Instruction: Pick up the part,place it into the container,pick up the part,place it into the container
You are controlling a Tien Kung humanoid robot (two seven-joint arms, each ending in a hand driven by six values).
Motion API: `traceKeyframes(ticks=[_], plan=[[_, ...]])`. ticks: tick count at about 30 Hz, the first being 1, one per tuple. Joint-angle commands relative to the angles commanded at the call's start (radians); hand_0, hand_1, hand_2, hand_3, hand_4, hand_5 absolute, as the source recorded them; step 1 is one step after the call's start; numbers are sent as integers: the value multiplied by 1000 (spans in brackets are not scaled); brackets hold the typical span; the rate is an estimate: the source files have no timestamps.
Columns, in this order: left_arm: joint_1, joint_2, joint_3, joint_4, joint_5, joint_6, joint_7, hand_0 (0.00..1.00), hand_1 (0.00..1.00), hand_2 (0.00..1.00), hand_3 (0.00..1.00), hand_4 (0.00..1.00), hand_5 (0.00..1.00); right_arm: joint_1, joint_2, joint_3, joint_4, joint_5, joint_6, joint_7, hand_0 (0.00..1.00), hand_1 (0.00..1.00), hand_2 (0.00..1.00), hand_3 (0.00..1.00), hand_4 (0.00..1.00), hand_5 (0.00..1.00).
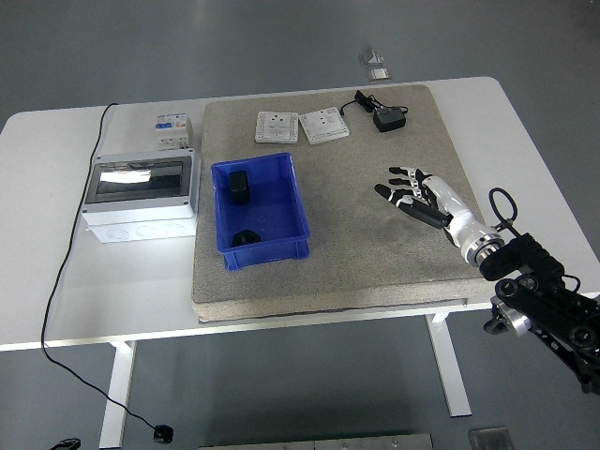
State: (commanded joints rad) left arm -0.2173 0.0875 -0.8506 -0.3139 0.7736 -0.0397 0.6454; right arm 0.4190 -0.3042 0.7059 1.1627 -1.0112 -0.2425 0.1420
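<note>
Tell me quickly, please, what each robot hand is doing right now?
Left robot hand: not in view.
Right robot hand: open, fingers spread, holding nothing, above the mat to the right of the blue container.

Only the right arm shows, coming in from the lower right corner. Its black links and round joints sit behind the wrist, where a metal ring meets the white back of the hand [424,199]. The hand is extended forward and to the left of the wrist, palm turned down, hovering low. Its fingers [401,175] are spread and nearly straight (black with white segments), holding nothing. The thumb lies on the near side, stretched alongside.
</note>
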Motion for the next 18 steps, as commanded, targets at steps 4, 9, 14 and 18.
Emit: traceKeyframes(ticks=[4,9,14,18], plan=[[-3,-2,-7,-1,12,-2,0,727,700,598,535,482,634,-25,4,-24,-2,73,6,24,800,744,778,780,998,910],[-2,1,0,-4,3,5,0,726,700,604,540,476,647,-34,4,-26,2,127,7,38,795,728,757,750,998,932],[1,3,31,-7,-3,47,-23,718,692,598,534,475,627,-20,11,-10,47,133,-17,60,796,738,754,735,998,936],[-1,3,35,-8,5,63,-28,714,691,600,539,472,625,-6,15,3,71,156,-36,79,793,742,754,733,998,933]])
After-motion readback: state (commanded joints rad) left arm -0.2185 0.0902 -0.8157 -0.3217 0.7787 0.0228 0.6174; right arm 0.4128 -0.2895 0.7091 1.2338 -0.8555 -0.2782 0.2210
